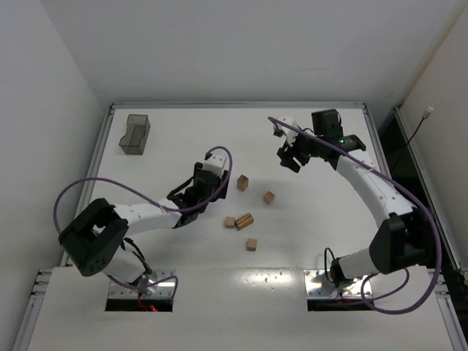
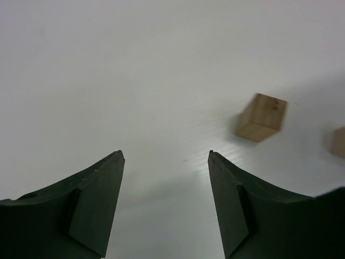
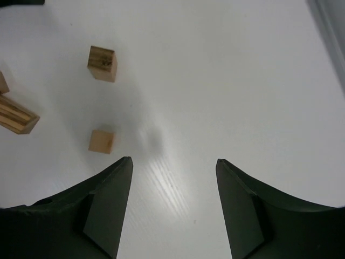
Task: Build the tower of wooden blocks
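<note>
Several small tan wood blocks lie apart on the white table, none stacked, and no tower stands. One cube (image 1: 243, 183) is just right of my left gripper (image 1: 210, 191). Another cube (image 1: 269, 197), a cube (image 1: 230, 221) beside a longer block (image 1: 244, 220), and a cube (image 1: 251, 244) lie nearer the front. In the left wrist view my gripper (image 2: 166, 154) is open and empty, with a cube (image 2: 261, 117) ahead to its right. My right gripper (image 1: 292, 159) hovers at the back right; it (image 3: 173, 160) is open and empty, with cubes (image 3: 102, 63) (image 3: 101, 141) to its left.
A dark grey translucent bin (image 1: 135, 134) stands at the back left of the table. Metal rails (image 1: 373, 139) edge the table on the left, back and right. Purple cables loop off both arms.
</note>
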You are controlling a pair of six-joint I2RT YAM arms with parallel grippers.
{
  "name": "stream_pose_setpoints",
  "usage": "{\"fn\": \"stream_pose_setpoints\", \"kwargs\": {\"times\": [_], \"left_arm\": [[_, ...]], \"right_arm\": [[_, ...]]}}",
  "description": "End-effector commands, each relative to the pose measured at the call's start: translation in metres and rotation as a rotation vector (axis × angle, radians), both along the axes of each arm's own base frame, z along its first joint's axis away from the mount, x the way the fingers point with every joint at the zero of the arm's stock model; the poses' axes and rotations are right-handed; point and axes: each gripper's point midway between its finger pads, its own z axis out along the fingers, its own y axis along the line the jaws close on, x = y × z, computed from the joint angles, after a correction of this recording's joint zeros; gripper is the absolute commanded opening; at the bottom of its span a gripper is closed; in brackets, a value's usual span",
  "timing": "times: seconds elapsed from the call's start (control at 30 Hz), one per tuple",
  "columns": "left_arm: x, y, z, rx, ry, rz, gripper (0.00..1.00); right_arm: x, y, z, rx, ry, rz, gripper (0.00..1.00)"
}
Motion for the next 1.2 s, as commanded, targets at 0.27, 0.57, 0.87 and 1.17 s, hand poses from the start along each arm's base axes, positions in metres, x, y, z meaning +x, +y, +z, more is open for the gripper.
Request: {"fn": "stream_pose_setpoints", "kwargs": {"times": [0.27,0.57,0.87,1.17], "left_arm": [[0.015,0.103,0.071,-0.028,0.027,0.202,0.76],[0.006,0.177,0.081,-0.018,0.093,0.385,0.8],[-0.009,0.172,0.075,0.018,0.189,0.136,0.81],[-0.002,0.192,0.065,-0.033,0.224,0.248,0.85]], "right_arm": [[-0.031,0.031,0.098,-0.152,-0.381,0.287,1.0],[-0.077,0.081,0.068,-0.185,-0.138,0.612,0.81],[-0.16,0.11,-0.027,-0.376,0.022,0.96,0.3],[-0.16,0.146,-0.094,-0.472,0.149,0.802,0.44]]}}
